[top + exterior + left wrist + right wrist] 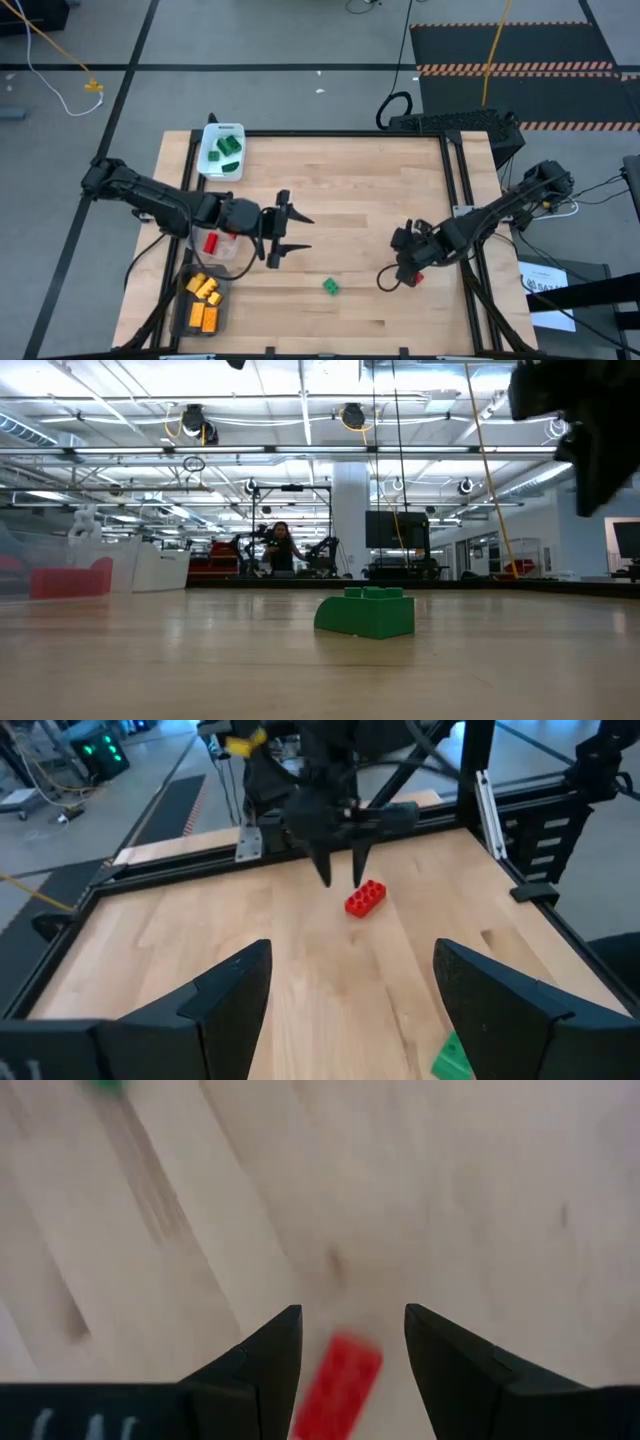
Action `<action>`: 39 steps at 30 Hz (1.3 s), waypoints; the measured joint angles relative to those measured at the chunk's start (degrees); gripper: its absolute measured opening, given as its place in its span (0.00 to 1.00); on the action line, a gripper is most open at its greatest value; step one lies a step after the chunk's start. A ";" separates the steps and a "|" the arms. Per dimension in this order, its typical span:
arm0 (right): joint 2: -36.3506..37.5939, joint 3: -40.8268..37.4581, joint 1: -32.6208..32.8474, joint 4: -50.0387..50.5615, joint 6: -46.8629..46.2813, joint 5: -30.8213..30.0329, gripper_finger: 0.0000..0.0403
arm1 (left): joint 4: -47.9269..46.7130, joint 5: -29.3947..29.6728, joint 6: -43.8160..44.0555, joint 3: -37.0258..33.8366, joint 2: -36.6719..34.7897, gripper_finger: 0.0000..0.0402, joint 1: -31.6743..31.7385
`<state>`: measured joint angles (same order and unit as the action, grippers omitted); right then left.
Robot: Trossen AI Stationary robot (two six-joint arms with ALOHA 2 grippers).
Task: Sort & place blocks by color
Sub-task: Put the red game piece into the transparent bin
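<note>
A red block [365, 898] lies flat on the wood right of the table's middle, also seen as the red block [338, 1385] between my right fingers. My right gripper [342, 875] hangs open just over it, fingers pointing down, touching nothing. A green block [330, 287] rests on the table near the near edge; the low view shows this green block [365, 612] close up. My left gripper [298, 233] is open left of centre, level above the table and holding nothing. Green blocks lie in the white tray [210, 133], red blocks in the clear tray [228, 262], yellow and orange ones in the dark tray [183, 318].
The three trays line the table's left side, under and beside my left arm. A black frame [455, 200] runs along the far and right edges. Bare wood lies between the two grippers. A person [280, 550] sits far back in the room.
</note>
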<state>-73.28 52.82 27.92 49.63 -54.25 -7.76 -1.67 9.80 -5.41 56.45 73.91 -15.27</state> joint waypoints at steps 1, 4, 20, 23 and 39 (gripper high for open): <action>-0.52 0.00 0.29 1.25 -1.27 1.64 0.42 | -0.01 0.00 0.19 0.00 0.00 0.69 0.00; -2.49 -0.65 1.58 3.40 -4.99 6.59 0.42 | -0.30 -0.04 0.60 0.00 0.00 0.68 -0.02; -6.37 -5.16 4.18 1.93 -11.02 9.32 0.72 | -2.95 -0.20 1.24 0.00 0.00 0.68 -0.24; -6.40 -7.63 4.18 -3.09 -12.52 9.35 0.76 | -2.89 -0.21 1.23 0.00 0.00 0.67 -0.24; -6.31 -13.86 3.65 -9.50 -10.89 9.30 0.49 | -2.69 -0.22 1.21 0.00 0.00 0.67 -0.24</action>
<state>-79.59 38.96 31.57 40.13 -65.14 1.54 -4.37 9.58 -4.21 56.45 73.91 -15.51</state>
